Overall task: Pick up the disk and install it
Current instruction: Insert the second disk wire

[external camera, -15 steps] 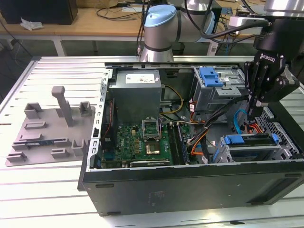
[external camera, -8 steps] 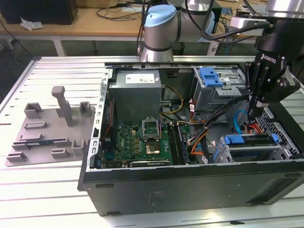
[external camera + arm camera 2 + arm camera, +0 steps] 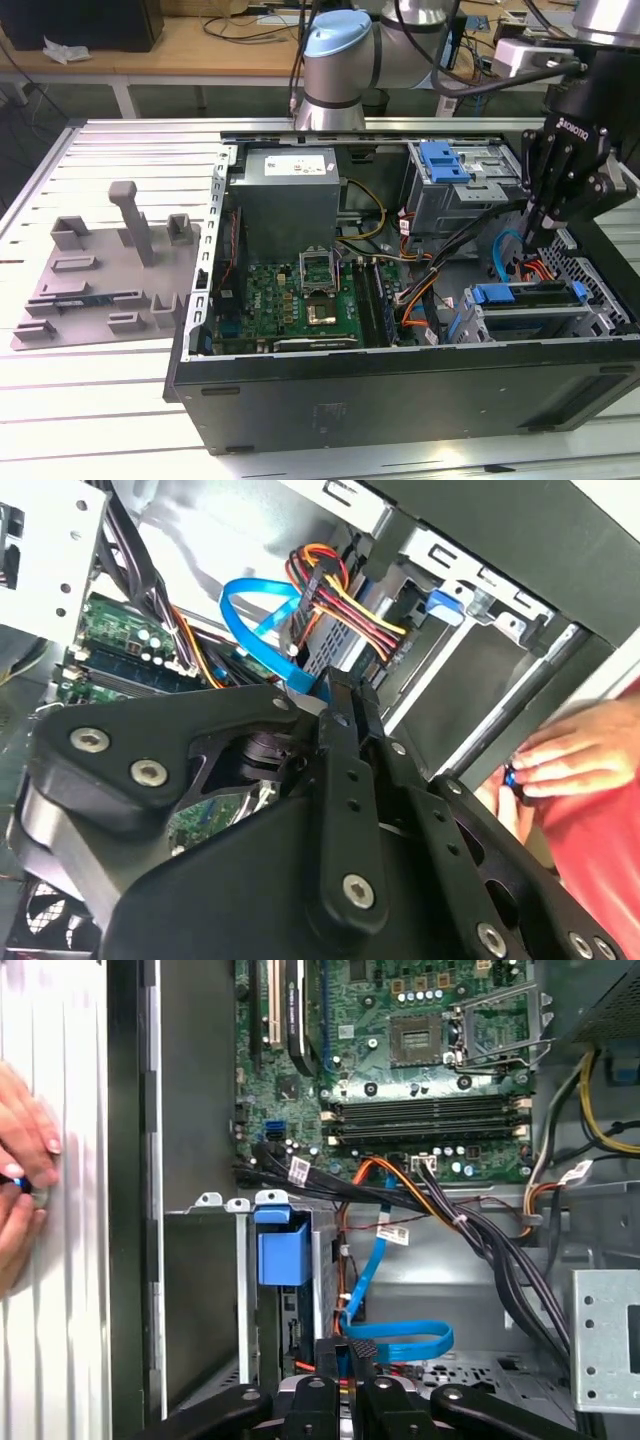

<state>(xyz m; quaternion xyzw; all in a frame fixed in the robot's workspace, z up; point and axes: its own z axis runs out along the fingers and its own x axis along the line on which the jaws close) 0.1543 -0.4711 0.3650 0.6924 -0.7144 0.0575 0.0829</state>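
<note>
The disk [image 3: 528, 300] lies flat in the lower bay at the exterior view's right, inside the open computer case [image 3: 400, 400], its blue carrier frame [image 3: 497, 294] facing the motherboard. In both wrist views its blue tab [image 3: 283, 1250] [image 3: 445, 602] shows, and coloured power wires [image 3: 340, 600] and a blue data cable [image 3: 395, 1338] reach its end. My gripper [image 3: 531, 236] hangs just above that bay, the fingers [image 3: 345, 695] closed on something, probably a cable. The tips [image 3: 347, 1355] point down at the cables beside the disk.
A grey drive cage [image 3: 465, 180] with a blue latch stands behind the gripper, and the power-supply box [image 3: 290, 195] at the case's back. The motherboard [image 3: 300, 300] fills the middle. A grey fixture plate [image 3: 100, 270] lies left of the case. A person's hand [image 3: 575, 760] rests outside the case wall.
</note>
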